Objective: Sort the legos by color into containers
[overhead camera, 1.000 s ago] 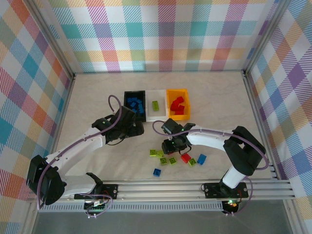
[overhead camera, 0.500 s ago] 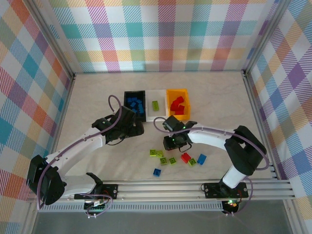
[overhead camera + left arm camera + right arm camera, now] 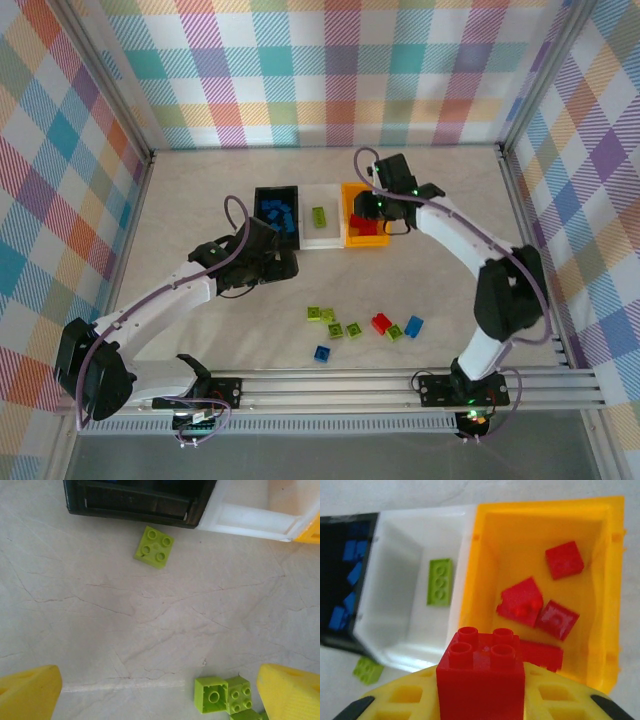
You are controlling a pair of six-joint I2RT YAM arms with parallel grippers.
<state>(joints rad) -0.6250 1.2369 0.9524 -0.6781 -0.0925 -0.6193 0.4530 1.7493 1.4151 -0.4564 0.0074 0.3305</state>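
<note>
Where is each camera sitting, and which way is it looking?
Top view: above and behind the robot, looking down at the table; the left arm and right arm show.
Left wrist: on the left arm, facing down at a green brick by the black bin; the open left tool shows.
Right wrist: on the right arm, looking into the orange bin; the right tool holds a red brick.
Shared: both wrists see the white bin.

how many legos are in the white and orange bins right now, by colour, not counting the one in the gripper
red legos, in the orange bin: 4
lime green legos, in the white bin: 1
total: 5
not counted: the held red lego in the right gripper
</note>
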